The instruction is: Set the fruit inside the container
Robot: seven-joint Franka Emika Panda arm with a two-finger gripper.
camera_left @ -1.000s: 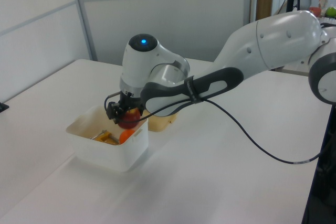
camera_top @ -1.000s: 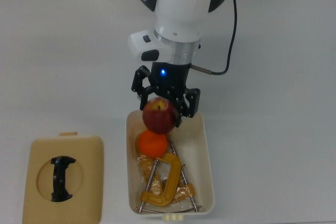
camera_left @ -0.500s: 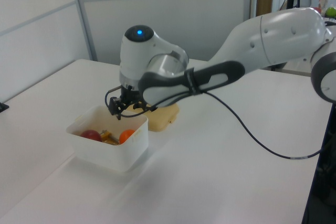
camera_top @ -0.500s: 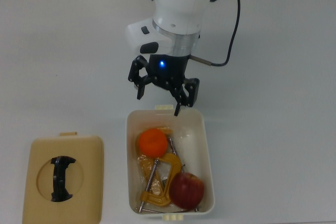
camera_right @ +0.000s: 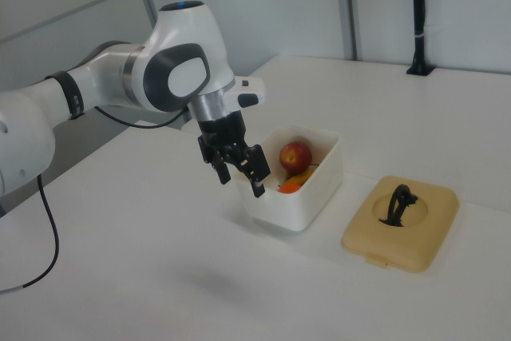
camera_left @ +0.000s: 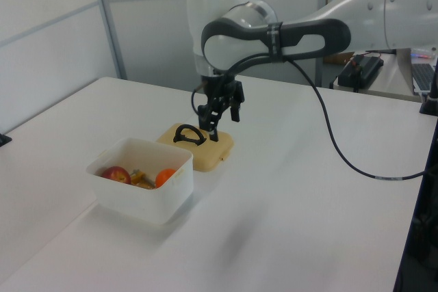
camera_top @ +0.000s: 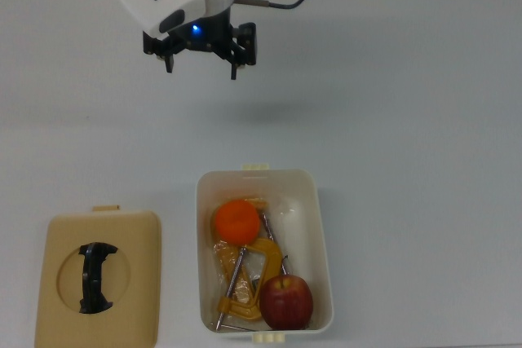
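Note:
The cream-white tub stands on the table and holds both fruits. The orange lies at the tub's end nearer the arm. At the opposite end the dark red apple rests beside a yellow clamp. The same apple and orange show over the rim in the left view, and the apple in the right view. My gripper hangs open and empty in the air, well away from the tub toward the top view's upper left. The gripper shows beside the tub in the right view.
A flat tan lid with a black handle lies at the top view's left of the tub. In the left view the lid lies behind the tub, below the gripper. A black cable trails from the arm.
The gripper let go of the apple, which dropped into the tub's far end beside the clamp. The open gripper then rose and moved off to the top view's upper left.

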